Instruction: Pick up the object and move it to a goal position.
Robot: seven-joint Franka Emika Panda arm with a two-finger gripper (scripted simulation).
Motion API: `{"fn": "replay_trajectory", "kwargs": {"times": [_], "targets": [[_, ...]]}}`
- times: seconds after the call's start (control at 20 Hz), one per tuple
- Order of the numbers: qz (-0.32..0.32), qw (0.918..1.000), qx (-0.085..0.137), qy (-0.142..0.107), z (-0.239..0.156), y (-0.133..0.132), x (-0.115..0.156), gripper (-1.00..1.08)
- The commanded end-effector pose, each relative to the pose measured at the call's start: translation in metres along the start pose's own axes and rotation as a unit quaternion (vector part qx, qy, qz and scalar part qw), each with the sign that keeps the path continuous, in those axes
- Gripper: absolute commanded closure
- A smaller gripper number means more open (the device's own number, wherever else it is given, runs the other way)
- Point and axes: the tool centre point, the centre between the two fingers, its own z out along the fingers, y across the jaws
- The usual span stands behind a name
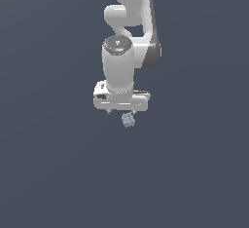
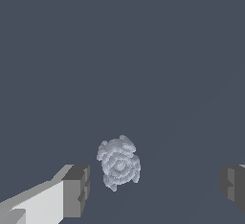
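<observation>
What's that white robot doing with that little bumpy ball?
A white robot arm is reaching down over a small lumpy grey-blue clump lying on a plain dark floor. Its gripper is open, with the fingers spread wide. In the wrist view the clump sits between them, nearer one finger, and nothing is touching it. So the robot has not grabbed it yet.

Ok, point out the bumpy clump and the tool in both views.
clump (image 1: 128,120), exterior view, middle of its lumpy body.
clump (image 2: 118,162), wrist view, centre of its swirled face.
tool (image 2: 153,184), wrist view, midway between the open fingertips.
</observation>
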Motion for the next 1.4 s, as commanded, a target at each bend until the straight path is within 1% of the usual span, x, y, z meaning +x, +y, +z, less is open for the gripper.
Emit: {"fn": "replay_trajectory", "kwargs": {"times": [0.0,0.25,0.5,0.75,0.95,1.15,1.35], "targets": [[0.000,1.0000,0.000,0.000,0.000,-0.001,0.000,-0.92],[-0.014,0.9999,-0.001,0.000,0.009,-0.003,-0.004,-0.92],[-0.050,0.9988,-0.004,-0.002,0.030,-0.009,-0.015,-0.92],[-0.101,0.9948,-0.007,-0.004,0.059,-0.018,-0.033,-0.92],[-0.130,0.9915,-0.007,-0.006,0.074,-0.023,-0.044,-0.92],[-0.145,0.9894,-0.008,-0.006,0.081,-0.026,-0.050,-0.92],[-0.144,0.9896,-0.007,-0.007,0.081,-0.026,-0.050,-0.92]]}}
